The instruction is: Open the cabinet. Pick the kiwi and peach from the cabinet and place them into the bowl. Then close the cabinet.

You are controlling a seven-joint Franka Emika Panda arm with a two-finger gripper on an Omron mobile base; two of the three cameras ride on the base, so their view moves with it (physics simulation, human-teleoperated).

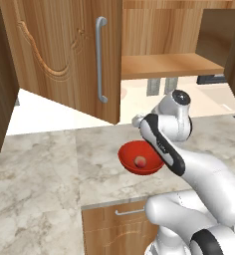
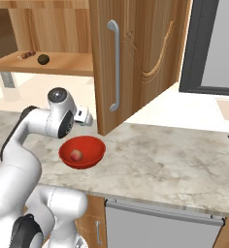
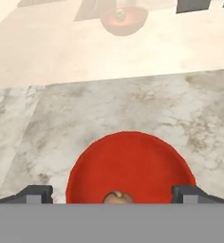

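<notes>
White robot arm hides part of the glossy red round bowl [image 1: 134, 160] on the marble tabletop [image 1: 45, 169]; small pinkish peach [image 2: 76, 155] lies inside. Jaws hang released above, fingertips [image 3: 38, 193] cropped. Carved wooden cabinet [image 2: 136, 58] stands open, a dark fruit [image 2: 43, 59] shelved.

- Illumination is even and bright across all three views; no single lamp is identifiable.
- The bowl [image 1: 139, 158] carries a soft sheen on its glossy red rim and casts only a faint dark patch on the marble surface [image 1: 40, 169] beneath it.
- Above the bowl, the cabinet [image 2: 136, 58] interior reads darker than its door faces; the shelf top is well lit.
- In the hand view, the pale wall beyond the bowl [image 3: 130, 166] holds a washed-out, low-contrast mirror image of the bowl.
- Edges are slightly soft and textures coarse, typical of low-resolution rendering; the peach [image 2: 76, 155] shows as a small blurred spot.
- No lens distortion appears at the frame edges.
</notes>
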